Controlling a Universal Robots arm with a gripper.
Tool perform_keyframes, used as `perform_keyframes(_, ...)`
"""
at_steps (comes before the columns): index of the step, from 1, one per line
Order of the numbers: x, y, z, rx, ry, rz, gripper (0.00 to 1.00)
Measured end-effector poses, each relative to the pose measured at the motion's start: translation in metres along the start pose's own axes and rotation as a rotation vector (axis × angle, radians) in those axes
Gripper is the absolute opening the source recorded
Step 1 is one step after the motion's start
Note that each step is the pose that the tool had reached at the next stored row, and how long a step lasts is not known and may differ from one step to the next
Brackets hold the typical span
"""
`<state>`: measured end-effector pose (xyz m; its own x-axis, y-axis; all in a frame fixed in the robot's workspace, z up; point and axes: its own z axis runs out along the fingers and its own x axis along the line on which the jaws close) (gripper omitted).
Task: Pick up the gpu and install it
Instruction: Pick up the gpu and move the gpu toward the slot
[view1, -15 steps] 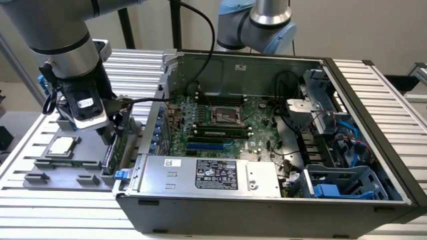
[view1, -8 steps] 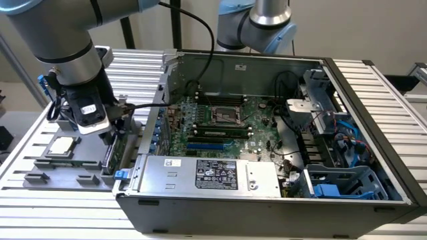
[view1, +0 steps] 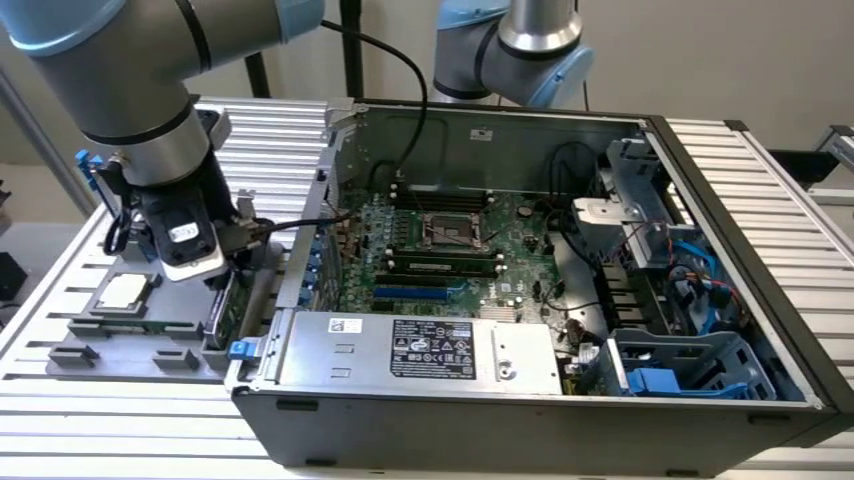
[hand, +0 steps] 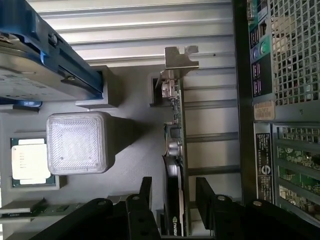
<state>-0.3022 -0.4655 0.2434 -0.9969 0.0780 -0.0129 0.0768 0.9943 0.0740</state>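
Step in hand, as I read it: the pick, not the install. gripper (hand: 175, 187) is released, jaws apart and straddling the gpu (hand: 176, 145), with a gap showing on each side of the card, so nothing is held yet. The gpu stands on edge in a slot of the dark parts tray (view1: 80, 355), at the lower left of the exterior view, silver bracket (hand: 180, 57) at the end away from the fingers (hand: 205, 195). In that view the gripper (view1: 214, 282) hangs over the tray, just beside the computer case (view1: 534, 420).

The grasp looks to call for squeezing square on both flat faces, centred, without tilting the thin card in its holder.

Edges and room: the case side wall (hand: 295, 50) runs close along one face of the card, so it is tight there. On the other face the CPU chip (hand: 27, 160) and the hard drive with blue rails (hand: 30, 60) sit well apart. The case top is open above the motherboard (view1: 441, 240), with cables crowding the exterior view's right
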Motion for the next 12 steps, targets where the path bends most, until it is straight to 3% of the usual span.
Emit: perform_keyframes(12, -0.0006, 0.0018, 0.0037, 0.0002, -0.0015, 0.020, 1.00)
